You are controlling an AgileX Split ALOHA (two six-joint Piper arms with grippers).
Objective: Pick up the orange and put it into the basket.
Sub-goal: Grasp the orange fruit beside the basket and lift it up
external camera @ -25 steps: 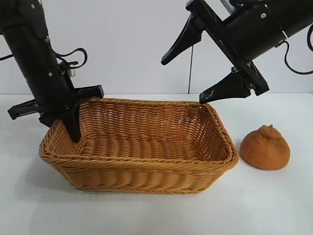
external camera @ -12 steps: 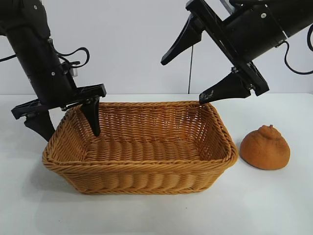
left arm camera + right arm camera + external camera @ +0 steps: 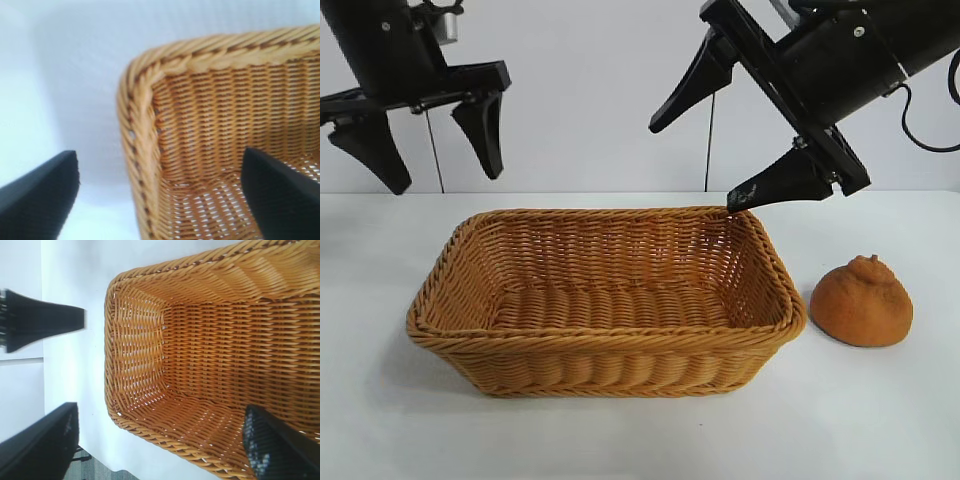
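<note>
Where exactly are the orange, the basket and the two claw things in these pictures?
orange (image 3: 861, 303): exterior view, middle of its skin.
basket (image 3: 610, 340): exterior view, near rim.
left gripper (image 3: 433, 140): exterior view, between its open fingers.
right gripper (image 3: 695, 155): exterior view, between its open fingers.

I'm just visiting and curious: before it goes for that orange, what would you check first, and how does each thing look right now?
1. Orange free on the table, outside the basket: ok.
2. Basket has nothing in it: ok.
3. Right end effector open wide enough: ok.
4. Right end effector over the orange: not ok, it hangs above the basket's right end.
5. Left end effector open, raised above the basket's left end, out of the way: ok.
6. Orange firm enough to squeeze: cannot tell.
</note>
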